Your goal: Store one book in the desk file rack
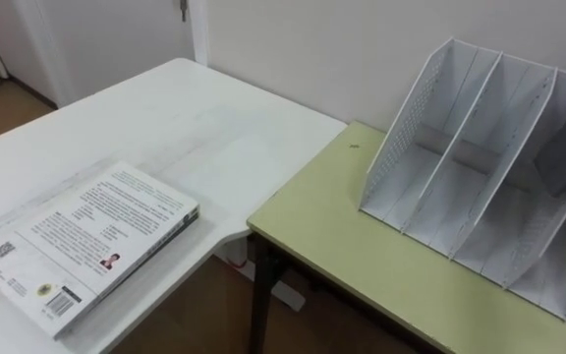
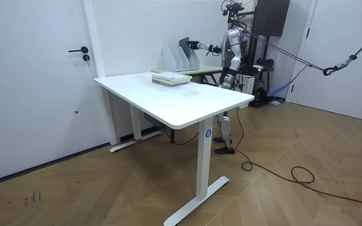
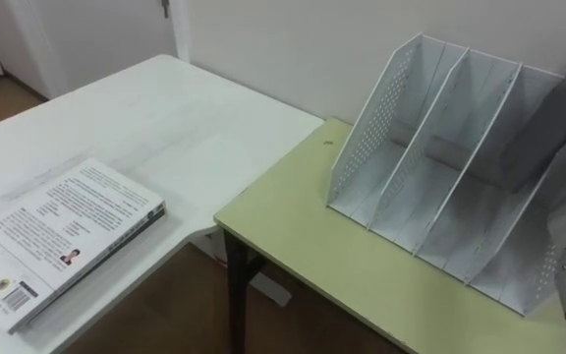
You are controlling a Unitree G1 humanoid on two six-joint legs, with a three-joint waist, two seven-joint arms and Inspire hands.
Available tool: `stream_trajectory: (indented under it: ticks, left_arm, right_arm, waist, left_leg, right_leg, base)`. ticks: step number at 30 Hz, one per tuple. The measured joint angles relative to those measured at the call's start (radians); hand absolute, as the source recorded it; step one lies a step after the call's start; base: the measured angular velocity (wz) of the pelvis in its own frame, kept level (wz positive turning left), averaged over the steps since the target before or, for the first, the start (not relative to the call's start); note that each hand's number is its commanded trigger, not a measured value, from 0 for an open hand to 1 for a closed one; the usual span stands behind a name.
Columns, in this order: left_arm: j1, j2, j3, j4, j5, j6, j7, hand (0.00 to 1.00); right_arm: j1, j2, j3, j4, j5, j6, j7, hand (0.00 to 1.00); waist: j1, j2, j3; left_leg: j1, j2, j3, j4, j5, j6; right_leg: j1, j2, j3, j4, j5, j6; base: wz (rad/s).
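Book (image 1: 86, 241) is lying flat, printed white cover up; my right hand (image 2: 195, 45) is hovering by the file rack (image 1: 480, 167), and its fingers are closed.

White desk (image 1: 214, 147) beside a pale green table (image 1: 342, 236), white door (image 2: 36, 94), wooden floor (image 2: 105, 201)

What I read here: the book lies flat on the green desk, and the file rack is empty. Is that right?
Not quite. The book lies flat on the white table, not on the green desk, as the left eye view shows. The file rack is not empty either: a dark grey book is partly in it.
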Motion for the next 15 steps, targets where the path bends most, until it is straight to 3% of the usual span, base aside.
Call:
stream_trajectory:
  ticks: [15]
  left_arm:
    - [0.002,0.001,0.004,-0.011,0.016,0.001,0.001,0.0]
  right_arm:
    - [-0.005,-0.001,-0.002,0.024,-0.001,0.001,0.028,0.0]
  waist:
    - [0.001,-0.003,0.0018]
  left_leg:
    - [0.0,0.001,-0.001,0.002,0.001,-0.001]
  right_leg:
    - [0.001,0.001,0.0,0.001,0.001,-0.002]
  base:
    - [0.0]
